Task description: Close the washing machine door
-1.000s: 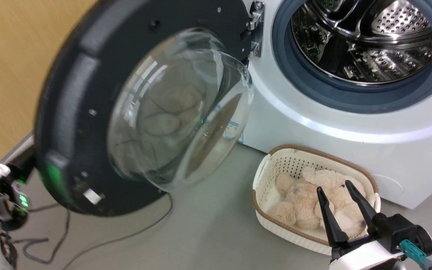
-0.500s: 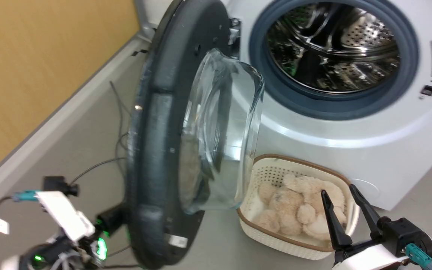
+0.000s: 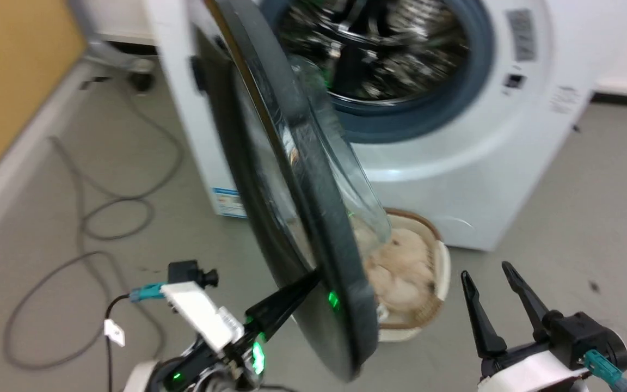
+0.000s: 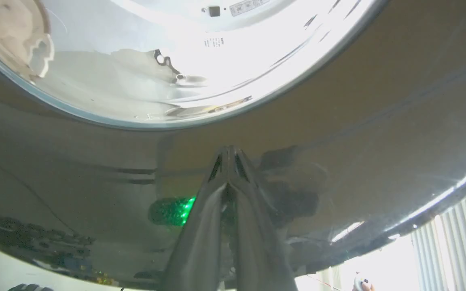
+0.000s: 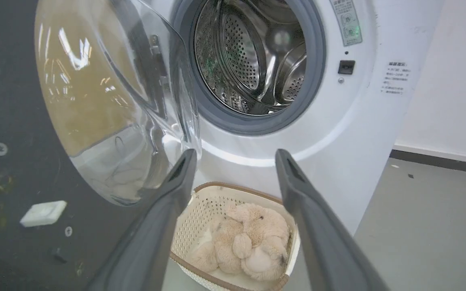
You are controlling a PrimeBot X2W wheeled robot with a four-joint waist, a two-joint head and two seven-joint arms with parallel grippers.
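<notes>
Standing open, the washing machine door (image 3: 319, 218) is swung well out from the front of the washing machine (image 3: 455, 158) and appears nearly edge-on in the head view. It is not latched. The steel drum (image 5: 257, 60) and its grey gasket (image 5: 233, 121) are fully exposed.

1. Left tool (image 3: 313, 277): clenched, its 2 fingers pressed together with nothing between them. The joined tips touch the glossy outer face of the door, below the round window. The left wrist view shows the tips meeting their own reflection on that face. A green light glows on the wrist and is mirrored in the door.

2. Right tool (image 3: 482, 269): released, its 2 fingers spread apart and empty. It hangs above the floor (image 3: 591, 190), apart from the door and the machine. In the right wrist view its fingers point at the lower front of the machine.

3. Glass bowl (image 5: 107, 113): it bulges from the door's inner side toward the drum opening. It does not reach the gasket.

4. Cream basket (image 5: 200, 210): it stands on the floor against the machine's front bottom edge, below the door's lower rim. A beige plush toy (image 5: 249, 242) lies in it.

5. Grey cables (image 3: 101, 218): these lie looped on the floor beside the machine's side panel.

6. Blue sticker (image 3: 229, 201): it sits low on the machine, near the corner.
</notes>
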